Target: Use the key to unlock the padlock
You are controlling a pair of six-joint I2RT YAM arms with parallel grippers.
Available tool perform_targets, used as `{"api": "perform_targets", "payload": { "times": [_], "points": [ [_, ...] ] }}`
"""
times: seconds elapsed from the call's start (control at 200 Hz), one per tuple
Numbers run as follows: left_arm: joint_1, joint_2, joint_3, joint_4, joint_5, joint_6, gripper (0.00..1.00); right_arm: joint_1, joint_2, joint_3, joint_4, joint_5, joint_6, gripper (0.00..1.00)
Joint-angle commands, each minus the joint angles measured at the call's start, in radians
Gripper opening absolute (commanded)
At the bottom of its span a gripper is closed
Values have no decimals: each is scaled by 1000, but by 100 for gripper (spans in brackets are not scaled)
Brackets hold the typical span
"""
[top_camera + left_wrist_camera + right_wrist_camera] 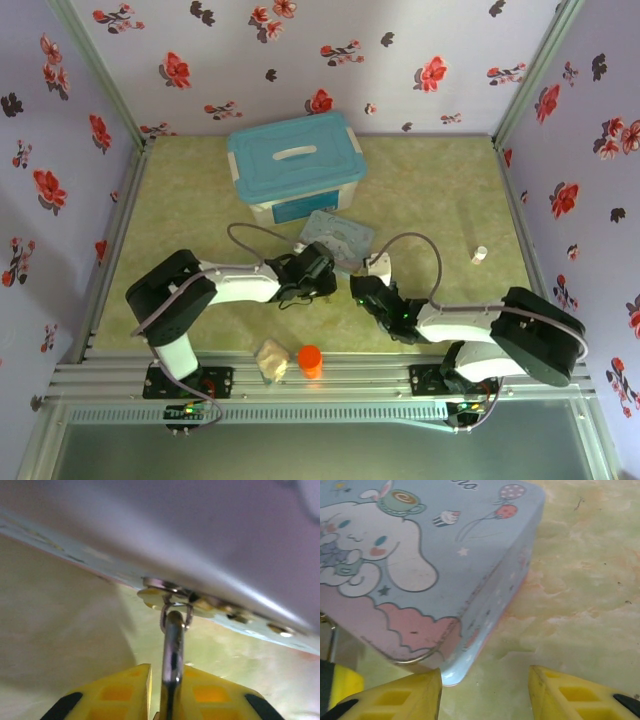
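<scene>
- The green marbled tabletop (430, 200) carried everything, walled in by flowered panels on three sides.
- A blue lidded storage box (295, 165) stood at the back, well apart from the work and apparently no part of it.
- The pale-blue cartoon tin (420, 555) lay flat in the middle, just in front of the box. Both arms could reach it there, and its near edge faced them.
- The right claw (485, 672) hovered low at the tin's near corner, released, with its yellow fingers apart and nothing between them. It looked parked there, ready either to steady the tin or to bring the key in. I could not tell where the key was.
- The left claw (166, 671) was clenched on the padlock from the other side of that edge. It gripped the narrow sides so the body stood out straight and did not swing.
- An orange cylinder (310, 360) stood at the front edge between the two bases, out of the way.
- A small white tube (479, 255) lay far off to the right, unused.
- The padlock (172, 650) hung at the tin's rim, seen edge-on between the left fingers. Its thin wire shackle (163, 617) appeared looped through the hasp (155, 596), so the tin seemed locked.
- Held that way it probably gave the key a fixed target, though the keyhole was hidden, so I could not say which way it faced.
</scene>
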Motion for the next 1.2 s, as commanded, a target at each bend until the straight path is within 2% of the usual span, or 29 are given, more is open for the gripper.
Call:
{"api": "perform_targets", "payload": {
  "times": [0.0,0.11,0.245,0.405,0.56,0.735,1.015,1.195],
  "points": [
    [1,38,13,-232,-99,90,20,-7,24,36,-16,66,30,47],
    [-4,59,25,-252,-114,91,24,-7,34,45,-20,65,22,47],
    [-20,56,34,-255,-127,84,24,-8,33,49,-31,64,20,46],
    [-70,42,88,-382,-227,88,25,-9,28,49,-39,58,27,45],
    [-94,22,79,-410,-237,64,26,-9,37,53,-41,52,32,45],
    [-102,12,80,-405,-255,75,20,-9,50,52,-26,46,37,44],
    [-166,96,241,-640,-438,114,20,-7,43,35,-16,47,55,42],
    [-194,134,268,-628,-403,91,25,-8,50,26,-4,51,65,42]
  ]
}}
